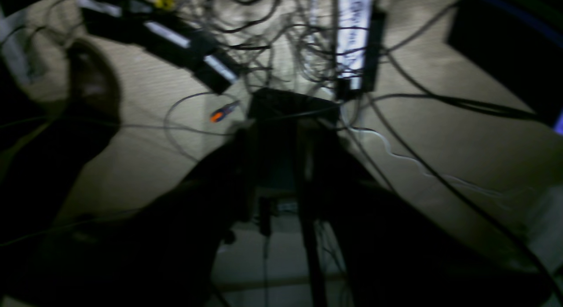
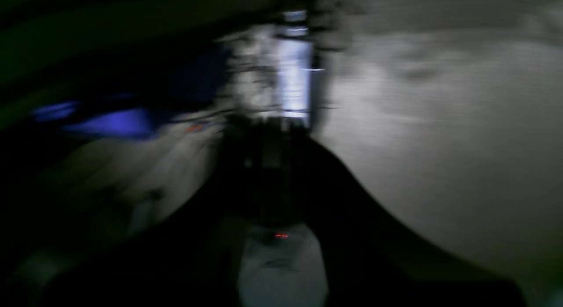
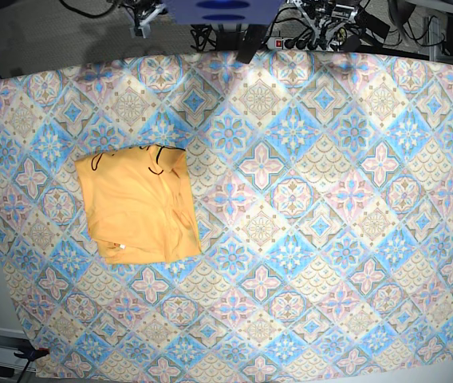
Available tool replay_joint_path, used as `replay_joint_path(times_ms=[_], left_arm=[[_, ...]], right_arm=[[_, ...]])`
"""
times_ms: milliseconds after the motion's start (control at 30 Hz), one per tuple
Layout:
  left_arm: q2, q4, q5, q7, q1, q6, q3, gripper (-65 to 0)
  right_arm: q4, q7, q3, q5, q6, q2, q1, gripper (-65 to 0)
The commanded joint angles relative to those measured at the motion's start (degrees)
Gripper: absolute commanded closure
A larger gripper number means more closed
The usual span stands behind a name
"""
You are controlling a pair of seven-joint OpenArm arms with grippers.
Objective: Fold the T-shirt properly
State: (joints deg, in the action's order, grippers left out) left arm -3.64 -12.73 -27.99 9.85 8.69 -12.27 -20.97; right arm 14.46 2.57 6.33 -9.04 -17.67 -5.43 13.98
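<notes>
We are viewing the tabletop (image 3: 306,263) from above in the base view. It is carrying a tablecloth (image 3: 330,199) with a blue and pink tile pattern that is covering almost the whole surface.

The T-shirt (image 3: 137,206) is lying on the tablecloth at about 9 o'clock from the tabletop centre, well apart from the far edge and from the near edge. It is showing as a compact, roughly square yellow-orange packet with its layers stacked. Dark seam lines are showing along its 12 o'clock edge, and a small white tag (image 3: 120,247) is sitting near its 7 o'clock corner. Creases are running down the side of the packet facing 3 o'clock.

Neither arm is reaching over the tabletop in the base view; only the robot's base hardware (image 3: 222,12) and cabling are showing at 12 o'clock, beyond the cloth.

The left wrist view is looking down at a pale floor (image 1: 440,135) crossed by tangled cables (image 1: 281,43), with a small orange-handled tool (image 1: 223,111) lying among them. The left gripper (image 1: 281,166) is appearing only as a dark blurred mass; we cannot tell how its jaws are standing.

The right wrist view is heavily blurred and dark. The right gripper (image 2: 272,175) is appearing as a black silhouette, with its jaws closed and nothing visible between them.
</notes>
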Motion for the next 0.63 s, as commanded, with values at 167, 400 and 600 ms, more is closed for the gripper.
replay_joint_path(times_ms=[167, 400, 600], left_arm=[[2.19, 0.03, -8.80, 0.22, -0.29, 2.12, -0.08, -14.0], [2.54, 0.03, -11.62, 0.13, -1.08, 2.12, -0.17, -14.0], [3.60, 0.12, -11.44, 0.22, -1.52, 2.12, -0.26, -14.3]], right_arm=[[0.00, 1.87, -0.31, -0.24, 5.58, 2.84, -1.63, -3.4], [0.00, 1.96, -0.31, -0.24, 6.73, 6.27, -1.71, -3.4], [0.27, 1.96, 0.13, -0.24, 6.73, 8.29, -1.71, -3.5]])
